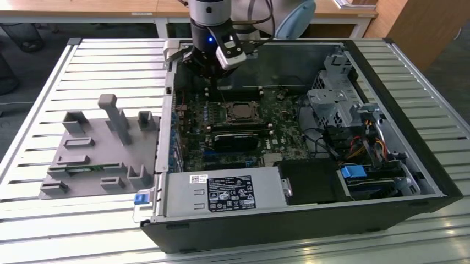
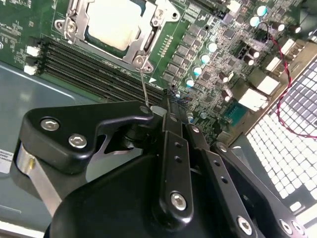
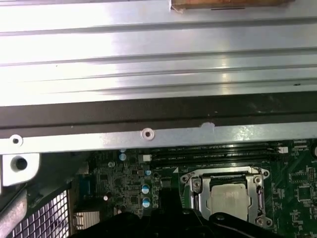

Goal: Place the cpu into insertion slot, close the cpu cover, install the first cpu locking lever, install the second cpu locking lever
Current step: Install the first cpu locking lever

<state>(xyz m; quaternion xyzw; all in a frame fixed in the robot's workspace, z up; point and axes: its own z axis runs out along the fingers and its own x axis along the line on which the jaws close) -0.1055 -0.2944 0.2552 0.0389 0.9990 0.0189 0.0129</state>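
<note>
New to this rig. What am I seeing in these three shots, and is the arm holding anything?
One robot arm with a gripper works inside an open computer case on a slatted metal table. The exterior view comes from a camera off the arm; both wrist views ride on the arm, close to the motherboard. The cpu sits on the motherboard, the cpu cover down around it. In the second wrist view a thin locking lever stands up from the cover's corner to the gripper's tip; whether it is gripped I cannot tell. A grey fixture lies beside the case.
</note>
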